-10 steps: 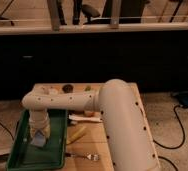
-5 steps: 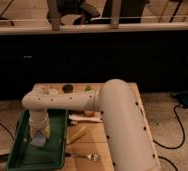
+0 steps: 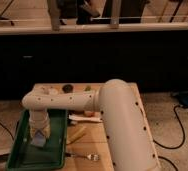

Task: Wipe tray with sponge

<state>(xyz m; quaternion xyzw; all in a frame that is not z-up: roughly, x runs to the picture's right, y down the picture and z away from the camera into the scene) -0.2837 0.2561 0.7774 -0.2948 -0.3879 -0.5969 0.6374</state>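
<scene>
The dark green tray [image 3: 22, 155] lies at the left of the wooden table, its raised rim running along the left edge. My white arm reaches from the lower right across to the left and bends down over the tray. The gripper [image 3: 38, 139] points down inside the tray, at its middle. The pale blue-grey sponge [image 3: 38, 142] shows at the gripper's tip, resting on the tray floor.
A yellow elongated object [image 3: 77, 135] lies on the wooden table [image 3: 82, 147] right of the tray. A fork [image 3: 85, 156] lies near the front. Small items [image 3: 66, 89] sit at the table's back edge. A dark cabinet stands behind; cables trail on the floor at right.
The gripper with the sponge has not moved within the tray; the arm looks the same.
</scene>
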